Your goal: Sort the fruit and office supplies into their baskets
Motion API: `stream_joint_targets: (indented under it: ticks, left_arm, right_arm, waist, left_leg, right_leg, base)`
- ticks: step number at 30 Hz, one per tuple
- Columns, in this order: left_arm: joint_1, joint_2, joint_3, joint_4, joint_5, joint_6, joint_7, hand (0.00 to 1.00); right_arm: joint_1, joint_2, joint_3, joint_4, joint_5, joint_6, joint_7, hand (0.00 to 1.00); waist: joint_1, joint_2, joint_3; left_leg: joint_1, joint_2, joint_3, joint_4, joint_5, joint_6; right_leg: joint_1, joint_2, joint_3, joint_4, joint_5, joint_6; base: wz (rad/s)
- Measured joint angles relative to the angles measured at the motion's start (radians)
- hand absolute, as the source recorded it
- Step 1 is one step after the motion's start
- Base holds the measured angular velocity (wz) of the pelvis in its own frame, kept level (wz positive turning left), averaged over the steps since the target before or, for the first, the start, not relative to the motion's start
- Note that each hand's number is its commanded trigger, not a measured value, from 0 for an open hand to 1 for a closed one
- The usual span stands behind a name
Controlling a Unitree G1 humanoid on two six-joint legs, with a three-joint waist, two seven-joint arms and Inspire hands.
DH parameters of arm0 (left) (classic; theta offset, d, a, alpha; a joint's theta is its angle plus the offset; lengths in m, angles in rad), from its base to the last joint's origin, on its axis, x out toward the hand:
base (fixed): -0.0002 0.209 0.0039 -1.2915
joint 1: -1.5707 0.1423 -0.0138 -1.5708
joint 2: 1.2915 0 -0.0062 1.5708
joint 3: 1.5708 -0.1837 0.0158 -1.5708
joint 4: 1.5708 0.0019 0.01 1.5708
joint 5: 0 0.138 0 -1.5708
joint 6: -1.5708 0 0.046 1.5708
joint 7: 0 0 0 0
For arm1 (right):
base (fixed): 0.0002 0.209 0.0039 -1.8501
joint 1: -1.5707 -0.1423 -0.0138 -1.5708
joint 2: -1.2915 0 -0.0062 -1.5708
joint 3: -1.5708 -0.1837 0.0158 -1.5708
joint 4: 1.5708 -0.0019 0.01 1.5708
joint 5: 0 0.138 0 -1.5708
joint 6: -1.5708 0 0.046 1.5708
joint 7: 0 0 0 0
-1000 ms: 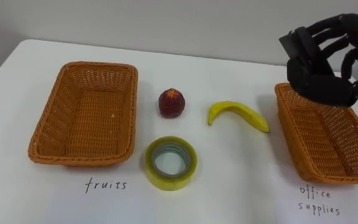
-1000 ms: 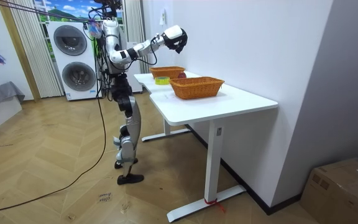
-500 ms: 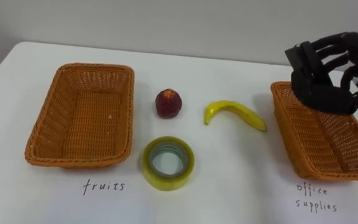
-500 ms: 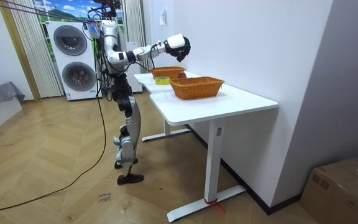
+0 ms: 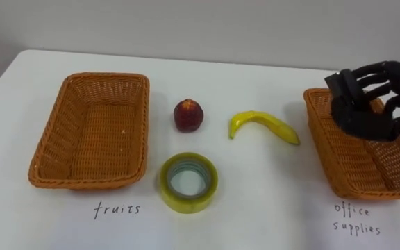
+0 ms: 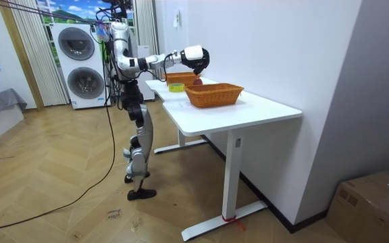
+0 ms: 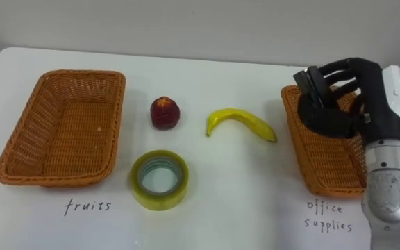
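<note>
My right hand (image 5: 370, 114) hangs just above the left part of the wicker basket (image 5: 328, 156) labelled for office supplies, at the table's right. Its fingers are curled round a small black blocky object (image 5: 339, 85), which I cannot identify. A second wicker basket (image 5: 89, 78), labelled for fruits, stands empty at the left. Between the baskets lie a red apple (image 5: 188, 114), a yellow banana (image 5: 264, 126) and a roll of yellowish tape (image 5: 189, 182), all apart from the hand.
The white table (image 6: 248, 109) stands against a white wall, and I stand at its long front edge. Handwritten labels lie in front of each basket. Washing machines (image 6: 83, 64) stand behind me in the room.
My right hand has come down with the black object, from well above the right basket to just over its left part. The fruit, tape and baskets have stayed put.
</note>
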State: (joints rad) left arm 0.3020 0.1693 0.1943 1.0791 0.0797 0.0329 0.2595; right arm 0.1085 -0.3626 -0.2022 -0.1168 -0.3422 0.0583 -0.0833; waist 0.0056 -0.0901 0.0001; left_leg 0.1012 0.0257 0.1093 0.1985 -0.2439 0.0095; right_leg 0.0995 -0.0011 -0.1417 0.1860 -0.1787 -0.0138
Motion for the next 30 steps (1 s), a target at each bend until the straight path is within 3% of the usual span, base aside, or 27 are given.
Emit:
stream_joint_targets:
  ticks: [15, 27, 29, 30]
  left_arm:
    - [-0.019, 0.002, -0.004, -0.002, -0.009, 0.012, -0.008, 0.00]
    - [-0.027, 0.002, -0.003, -0.002, -0.009, 0.011, -0.012, 0.00]
    - [-0.027, 0.002, -0.003, -0.002, -0.009, 0.011, -0.013, 0.00]
    - [-0.027, 0.002, -0.003, -0.002, -0.009, 0.011, -0.013, 0.00]
  right_arm:
    - [0.016, 0.001, 0.002, 0.173, -0.037, 0.009, 0.023, 1.00]
    - [0.020, 0.001, 0.002, 0.200, -0.025, 0.008, 0.037, 1.00]
    - [0.020, 0.001, 0.002, 0.201, -0.025, 0.008, 0.041, 0.74]
    - [0.020, 0.001, 0.002, 0.203, -0.023, 0.008, 0.042, 0.46]
  waist:
    - [-0.001, -0.021, 0.0041]
    - [-0.001, -0.018, 0.0016]
    - [-0.001, -0.017, 0.0019]
    - [-0.001, -0.017, 0.0021]
  left_leg:
    - [-0.003, -0.002, -0.001, -0.001, 0.000, 0.000]
    - [0.000, -0.001, 0.000, -0.003, 0.000, 0.000]
    - [0.000, -0.001, 0.000, -0.004, 0.000, 0.000]
    - [0.000, -0.001, -0.001, -0.004, 0.000, 0.000]
  right_leg:
    - [0.002, -0.001, 0.001, -0.011, 0.000, 0.000]
    - [0.003, 0.001, 0.002, -0.016, 0.000, 0.000]
    - [0.003, 0.001, 0.001, -0.016, 0.000, 0.000]
    - [0.003, 0.001, 0.001, -0.016, 0.000, 0.000]
  base:
    - [0.00]
    - [0.00]
    - [0.00]
    - [0.00]
